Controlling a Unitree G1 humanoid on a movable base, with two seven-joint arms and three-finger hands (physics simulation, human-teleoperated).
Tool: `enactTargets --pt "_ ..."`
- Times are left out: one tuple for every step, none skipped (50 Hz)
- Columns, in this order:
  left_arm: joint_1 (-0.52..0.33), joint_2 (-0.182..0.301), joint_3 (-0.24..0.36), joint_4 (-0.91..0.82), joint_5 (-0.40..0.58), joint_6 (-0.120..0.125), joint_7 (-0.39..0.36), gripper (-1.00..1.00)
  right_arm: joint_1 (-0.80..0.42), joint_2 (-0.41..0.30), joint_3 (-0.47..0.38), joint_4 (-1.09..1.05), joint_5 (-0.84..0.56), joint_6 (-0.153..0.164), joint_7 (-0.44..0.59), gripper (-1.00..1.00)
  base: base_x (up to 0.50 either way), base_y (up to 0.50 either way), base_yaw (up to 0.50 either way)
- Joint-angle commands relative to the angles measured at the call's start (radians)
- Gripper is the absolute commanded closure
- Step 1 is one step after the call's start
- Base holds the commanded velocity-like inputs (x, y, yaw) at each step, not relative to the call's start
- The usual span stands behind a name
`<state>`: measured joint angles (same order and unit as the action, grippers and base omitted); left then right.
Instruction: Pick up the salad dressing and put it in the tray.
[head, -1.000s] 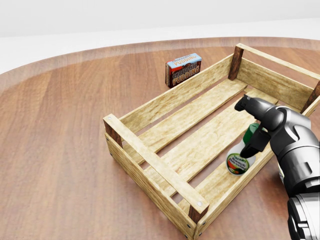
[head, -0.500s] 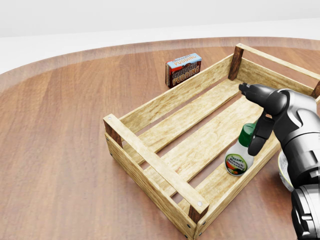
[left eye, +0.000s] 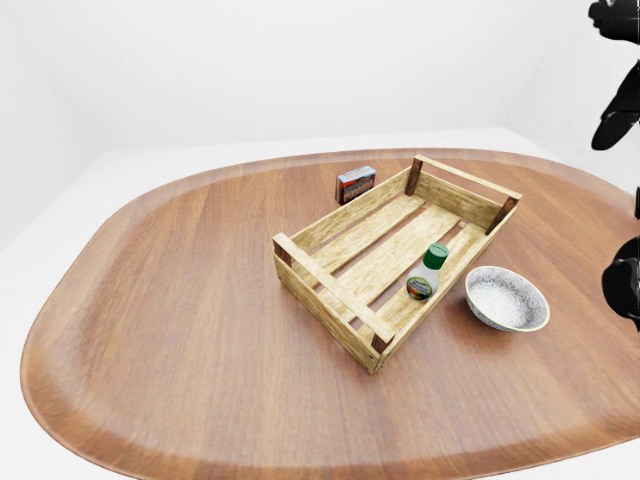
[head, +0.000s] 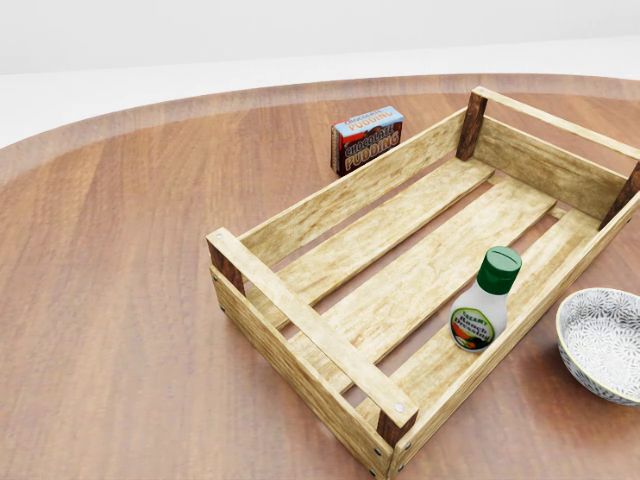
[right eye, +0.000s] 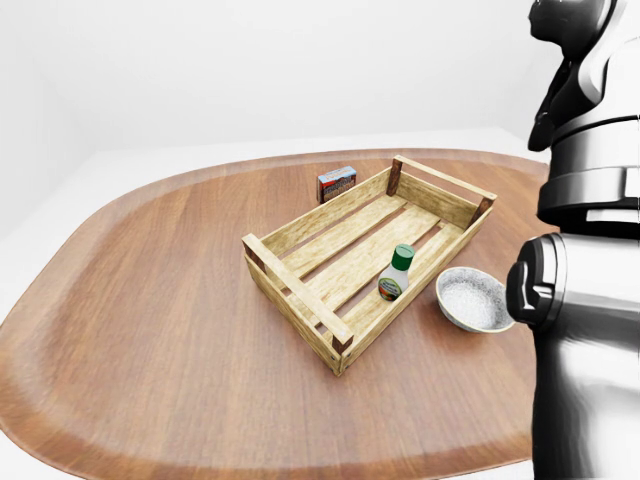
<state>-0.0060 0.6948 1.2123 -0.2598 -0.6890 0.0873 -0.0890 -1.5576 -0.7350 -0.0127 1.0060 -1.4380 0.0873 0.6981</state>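
we are seeing the salad dressing (head: 486, 304) standing upright inside the tray (head: 300, 325), lower right of the head view. it is looking light, rigid and smooth; we are judging the waist the best hold. our right hand (left eye: 615, 90), upper right, is lifted clear; finger state we cannot tell.

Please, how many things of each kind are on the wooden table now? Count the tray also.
Wooden slatted tray: 1
Salad dressing bottle: 1
Chocolate pudding box: 1
Patterned bowl: 1
Total: 4
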Motion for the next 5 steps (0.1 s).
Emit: enactTargets --pt "0.0 -0.004 -0.004 -0.011 -0.004 0.0 0.001 -1.0 0.005 -0.063 -0.111 -0.244 -0.084 0.0 0.0 -1.0 0.0 0.0 0.0" --pt "-0.001 -0.006 -0.007 -0.013 -0.003 0.0 0.002 -1.0 0.027 -0.058 -0.118 -0.285 -0.074 0.0 0.0 -1.0 0.0 0.0 0.0" --pt "-0.001 -0.01 -0.012 -0.016 0.001 0.0 0.002 -1.0 0.052 -0.051 -0.123 -0.329 -0.065 0.0 0.0 -1.0 0.0 0.0 0.0" --pt "-0.001 -0.012 -0.014 -0.019 0.0 0.0 0.003 -1.0 0.076 -0.049 -0.123 -0.364 -0.063 0.0 0.0 -1.0 0.0 0.0 0.0" --pt "0.0 -0.014 -0.015 -0.025 0.001 0.0 0.001 -1.0 0.115 -0.028 -0.139 -0.43 -0.045 0.0 0.0 -1.0 0.0 0.0 0.0"
